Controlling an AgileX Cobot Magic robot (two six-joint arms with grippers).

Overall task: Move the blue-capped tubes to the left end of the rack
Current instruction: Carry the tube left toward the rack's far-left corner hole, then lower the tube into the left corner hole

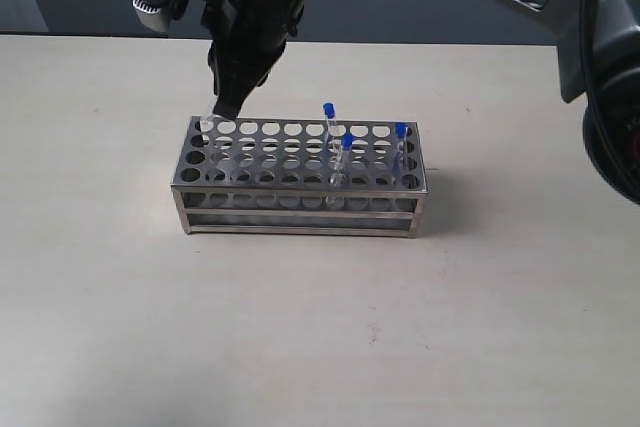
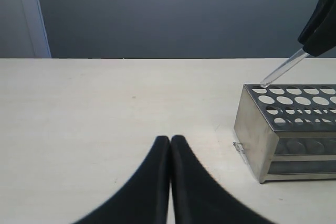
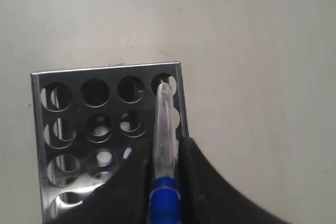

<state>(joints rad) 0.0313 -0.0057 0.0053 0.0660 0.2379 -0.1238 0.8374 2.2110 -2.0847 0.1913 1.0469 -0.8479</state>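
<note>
Gripping one blue-capped tube [image 3: 164,124], the right gripper [image 3: 163,153] tilts its tip at the rack's [image 1: 300,199] nine-o'clock corner hole. Three more tubes [image 1: 343,159] stand toward three o'clock. The left gripper [image 2: 170,148] is closed, empty.

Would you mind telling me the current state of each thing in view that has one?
Rack: holes mostly empty.
Held tube: tilted, tip at the rack's left corner hole, not seated.
Other three tubes: standing in holes toward the right end.
Left gripper: shut, empty.
Right gripper: shut on that tube.
</note>
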